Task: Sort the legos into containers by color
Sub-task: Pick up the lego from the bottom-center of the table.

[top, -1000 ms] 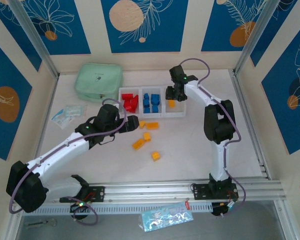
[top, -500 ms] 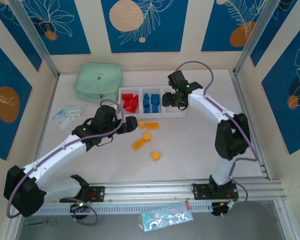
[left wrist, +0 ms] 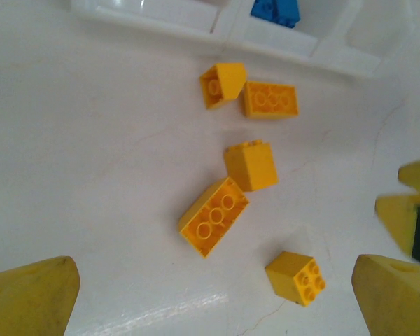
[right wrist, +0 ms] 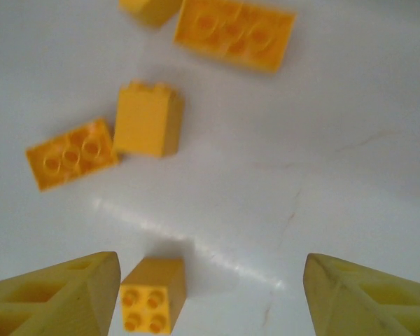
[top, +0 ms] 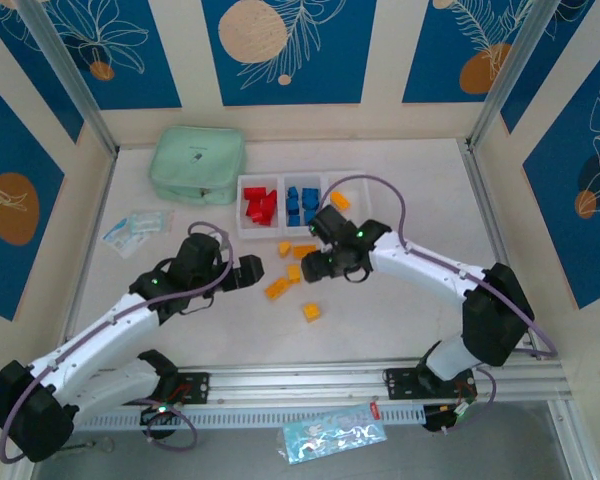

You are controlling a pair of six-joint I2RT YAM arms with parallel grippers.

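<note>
White tabletop (top: 400, 320) sits inside walls of blue and cream panels (top: 280, 50). From above, we see the containers (top: 260, 234) toward twelve o'clock on the table, three joined bins in a row. The bin at the nine o'clock end holds the red legos (top: 262, 205). The middle bin holds the blue legos (top: 302, 205), and a single orange lego (top: 340, 200) lies in the bin at the three o'clock end. At ten o'clock from the bins rests a mint-green pouch (top: 197, 165), with some clear packets (top: 135, 225) at its seven o'clock.

Five loose orange legos (top: 276, 289) lie scattered on the bare table just at six o'clock of the containers. Two lie touching nearest the bins, two more are close together below them, and one square brick sits apart at the bottom of the group.

Our left gripper (top: 252, 268) hangs at nine o'clock of that scatter. Its wrist camera shows both yellow fingers (left wrist: 31, 297) spread wide with nothing between them. Our right gripper (top: 313, 266) hangs over the scatter from the three o'clock side. In its own view the fingers (right wrist: 371, 294) are also spread wide and empty. The square brick (right wrist: 152, 294) lies studs-up just beside the finger at seven o'clock, and we cannot tell whether it touches.
</note>
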